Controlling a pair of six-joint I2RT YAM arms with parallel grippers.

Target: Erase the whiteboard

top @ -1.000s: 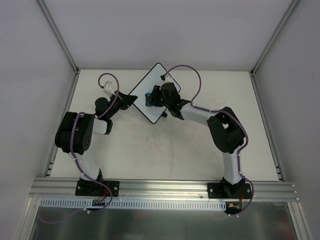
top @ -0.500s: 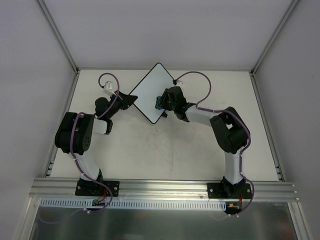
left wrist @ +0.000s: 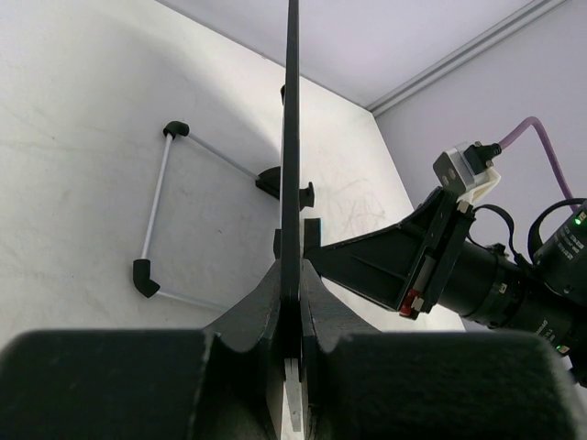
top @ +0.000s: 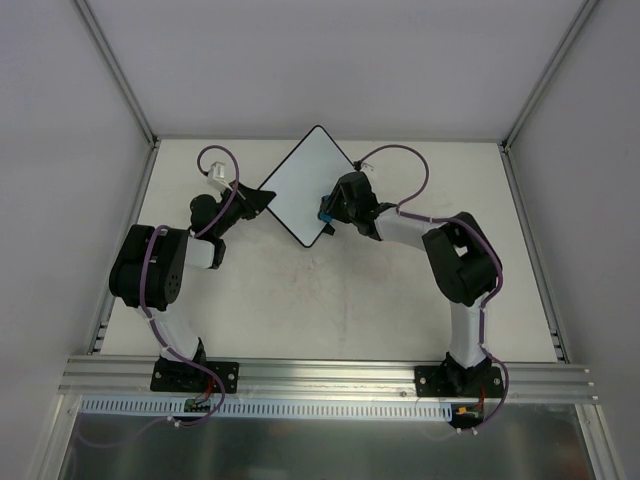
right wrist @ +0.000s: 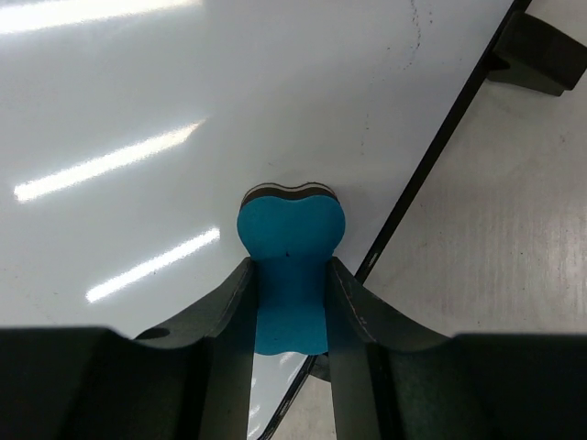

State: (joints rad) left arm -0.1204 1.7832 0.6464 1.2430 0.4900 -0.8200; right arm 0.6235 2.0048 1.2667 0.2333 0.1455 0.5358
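Note:
The whiteboard [top: 300,185] lies as a diamond at the back of the table. In the right wrist view its white face [right wrist: 183,119] shows faint dark specks near the black rim [right wrist: 440,147]. My left gripper [top: 262,198] is shut on the board's left corner. In the left wrist view the board [left wrist: 292,137] runs edge-on between that gripper's jaws [left wrist: 292,275]. My right gripper [top: 330,208] is shut on a blue bone-shaped eraser [right wrist: 291,229]. It presses the eraser on the board close to the lower right edge [right wrist: 291,270].
A black tab [right wrist: 541,55] sticks out from the board's rim. A thin white-rod frame with black corners [left wrist: 156,211] shows beside the board in the left wrist view. The right arm's camera and purple cable [left wrist: 477,266] are close to the board's right side.
My right gripper has slid the eraser across the board, from its middle toward the lower right edge. The left gripper and the board have stayed put.

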